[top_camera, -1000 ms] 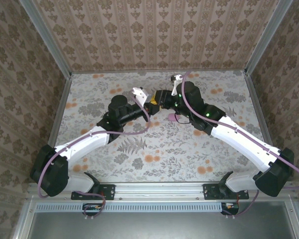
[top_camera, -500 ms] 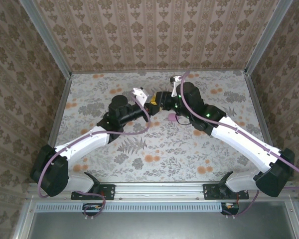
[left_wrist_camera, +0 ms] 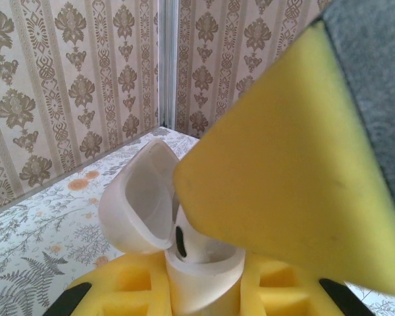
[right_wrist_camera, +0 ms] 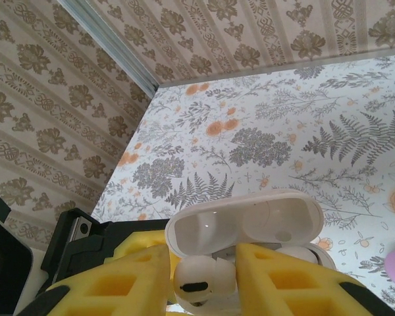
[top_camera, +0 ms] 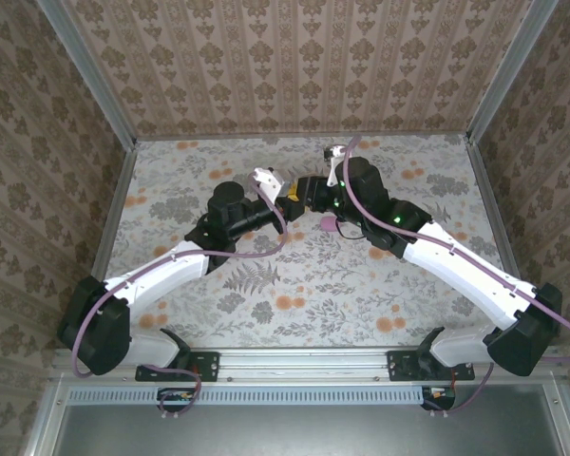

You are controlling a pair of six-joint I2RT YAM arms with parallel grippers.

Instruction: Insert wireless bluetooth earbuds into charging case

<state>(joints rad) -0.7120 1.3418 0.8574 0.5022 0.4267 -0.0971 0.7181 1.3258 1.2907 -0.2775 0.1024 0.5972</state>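
On the left, the left pincer (top_camera: 287, 196) is clamped shut on the body of the white charging case (left_wrist_camera: 204, 273). It holds the case upright with its lid (left_wrist_camera: 141, 204) swung back and the mouth facing up, which looks like a deliberate choice: a small, smooth case would slide on the floral bench (top_camera: 294, 285) if it were pushed, so one arm acts as a vice while the other does the fine work. From the right, the right pincer (right_wrist_camera: 203, 283) has its yellow foam pads (right_wrist_camera: 283, 283) opening around a white earbud (right_wrist_camera: 197, 276), poised just below the open lid at the mouth of the case. I judge the step in hand to be seating that bud in its socket. Further right, a small pink object (top_camera: 330, 225) lies on the bench, apart from both arms and no part of the job. The overhead view gives the layout, with the two arms meeting tip to tip near the middle of the bench. The left wrist view adds the case body wedged between that arm's own pads, with the other arm's yellow finger (left_wrist_camera: 283, 164) looming over the mouth and the bud's dark slot beneath it. The right wrist view adds the hollow inside of the lid. It also shows a rounded white shape just right of the pad, which may be a second bud already seated or only the case rim; I cannot tell.
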